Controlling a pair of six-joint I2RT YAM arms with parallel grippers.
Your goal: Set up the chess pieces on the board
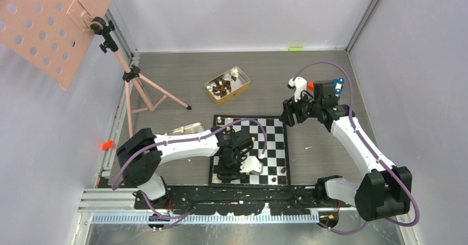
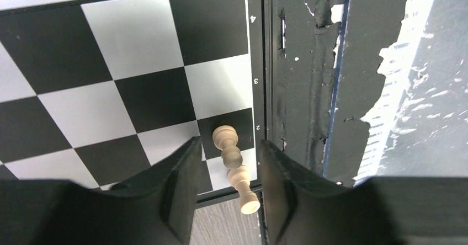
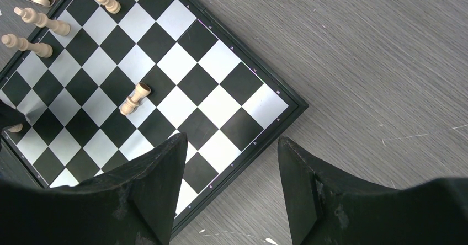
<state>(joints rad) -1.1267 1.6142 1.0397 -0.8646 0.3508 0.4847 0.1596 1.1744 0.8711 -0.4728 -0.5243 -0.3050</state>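
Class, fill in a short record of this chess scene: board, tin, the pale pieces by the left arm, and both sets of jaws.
board: mostly bare squares
tin: beyond the board, dark pieces inside
pale pieces: two, standing upright by the board's corner
left jaws: open, either side of those pieces
right jaws: open, empty, over the board's corner

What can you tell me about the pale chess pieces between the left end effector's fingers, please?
The pale chess pieces are two turned figures of beige wood, one beside the other. They seem upright, though I cannot be sure. One stands on a black square near the board corner; the other stands on the white corner square. The fingers of the left end effector flank them without touching.
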